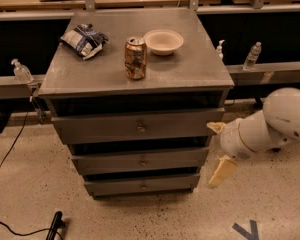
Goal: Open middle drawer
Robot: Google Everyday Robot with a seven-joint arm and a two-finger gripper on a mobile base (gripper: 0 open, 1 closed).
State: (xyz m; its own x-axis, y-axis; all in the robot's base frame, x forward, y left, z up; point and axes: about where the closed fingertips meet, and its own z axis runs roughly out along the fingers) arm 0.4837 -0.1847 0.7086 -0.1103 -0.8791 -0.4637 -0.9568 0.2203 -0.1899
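The middle drawer point(140, 160) is the grey metal front with a small round knob point(143, 162), between the taller top drawer point(137, 126) and the narrow bottom drawer point(142, 185) of a grey cabinet. Its front sits about in line with the other two. My gripper point(219, 150) is at the cabinet's right side, level with the middle drawer and apart from its knob. Its cream fingers point(222, 171) are spread open and hold nothing.
On the cabinet top point(200, 69) stand a drink can point(135, 58), a white bowl point(163, 41) and a chip bag point(83, 40). Bottles point(252, 56) stand on the ledge behind. A cable point(10, 149) runs over the floor at the left.
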